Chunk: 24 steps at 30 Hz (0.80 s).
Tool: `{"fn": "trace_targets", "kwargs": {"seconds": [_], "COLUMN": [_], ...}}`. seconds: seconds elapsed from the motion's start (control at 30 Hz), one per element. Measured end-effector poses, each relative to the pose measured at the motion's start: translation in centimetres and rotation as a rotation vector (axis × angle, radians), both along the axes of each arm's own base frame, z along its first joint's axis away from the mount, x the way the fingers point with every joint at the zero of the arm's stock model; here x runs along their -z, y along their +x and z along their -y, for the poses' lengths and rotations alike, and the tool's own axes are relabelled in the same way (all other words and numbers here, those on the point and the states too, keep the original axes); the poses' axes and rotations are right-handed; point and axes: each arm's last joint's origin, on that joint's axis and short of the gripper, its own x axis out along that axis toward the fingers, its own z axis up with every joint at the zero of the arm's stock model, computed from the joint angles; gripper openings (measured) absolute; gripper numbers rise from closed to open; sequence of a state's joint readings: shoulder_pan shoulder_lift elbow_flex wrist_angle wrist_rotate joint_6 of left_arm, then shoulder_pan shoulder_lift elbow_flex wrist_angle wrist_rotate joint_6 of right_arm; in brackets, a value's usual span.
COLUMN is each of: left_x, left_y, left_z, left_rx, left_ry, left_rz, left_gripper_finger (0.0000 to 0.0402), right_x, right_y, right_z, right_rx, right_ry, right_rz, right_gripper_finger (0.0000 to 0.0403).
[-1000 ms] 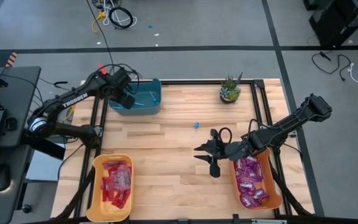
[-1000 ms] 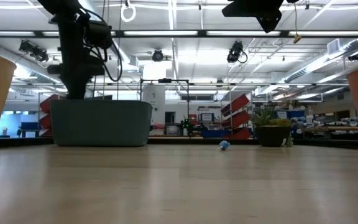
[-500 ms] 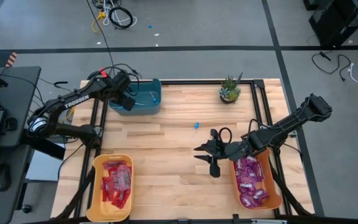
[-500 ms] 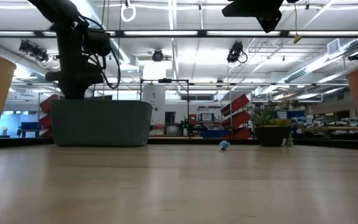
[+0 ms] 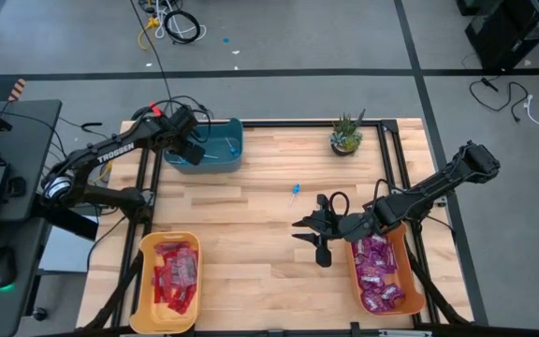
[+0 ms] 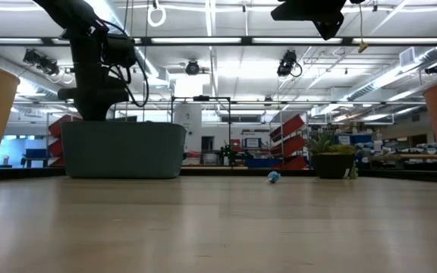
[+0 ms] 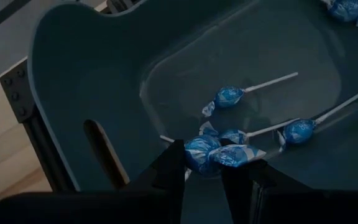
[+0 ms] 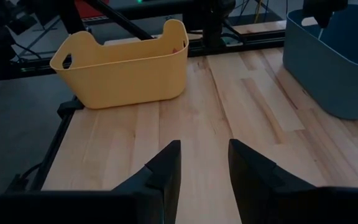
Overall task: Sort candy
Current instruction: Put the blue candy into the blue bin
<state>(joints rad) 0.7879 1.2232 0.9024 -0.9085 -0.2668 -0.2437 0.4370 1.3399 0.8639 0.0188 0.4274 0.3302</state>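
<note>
Left gripper (image 7: 204, 167) has edged toward the teal bin's (image 5: 221, 154) outer end, fingers parted around blue lollipops (image 7: 215, 152); right gripper (image 5: 318, 230) waits open, unmoved.

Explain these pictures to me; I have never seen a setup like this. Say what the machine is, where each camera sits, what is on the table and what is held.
Two dark robot arms work at a pale wooden table, sorting candy. One camera looks straight down, one sits at table height, and one rides on each wrist. On the table stand a teal plastic bin, a yellow plastic bin of flat red packets, an orange plastic bin of shiny purple packets, a small potted green plant and one stray blue lollipop. The left tool hangs inside the teal bin, with blue lollipops between its fingers. The right tool waits open and holds nothing.
</note>
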Motion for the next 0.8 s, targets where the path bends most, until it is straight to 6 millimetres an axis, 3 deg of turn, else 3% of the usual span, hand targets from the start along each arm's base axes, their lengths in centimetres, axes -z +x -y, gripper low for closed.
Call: {"fn": "trace_targets", "kwargs": {"seconds": [0.3,0.63,0.8], "left_x": [0.00,0.01,0.01], "left_y": [0.00,-0.01,-0.01], "left_z": [0.00,0.01,0.01], "left_rx": [-0.003,-0.017,-0.017], "left_ry": [0.000,-0.002,-0.002], "left_rz": [0.001,0.007,0.007], "left_gripper_finger": [0.0097,0.0148,0.0154], "right_x": [0.00,0.00,0.00], "right_y": [0.00,0.00,0.00], "right_z": [0.00,0.00,0.00], "right_rx": [0.000,0.000,0.001], "right_ry": [0.000,0.000,0.003], "right_rz": [0.000,0.000,0.000], "right_gripper_finger": [0.0119,0.0119,0.0119]}}
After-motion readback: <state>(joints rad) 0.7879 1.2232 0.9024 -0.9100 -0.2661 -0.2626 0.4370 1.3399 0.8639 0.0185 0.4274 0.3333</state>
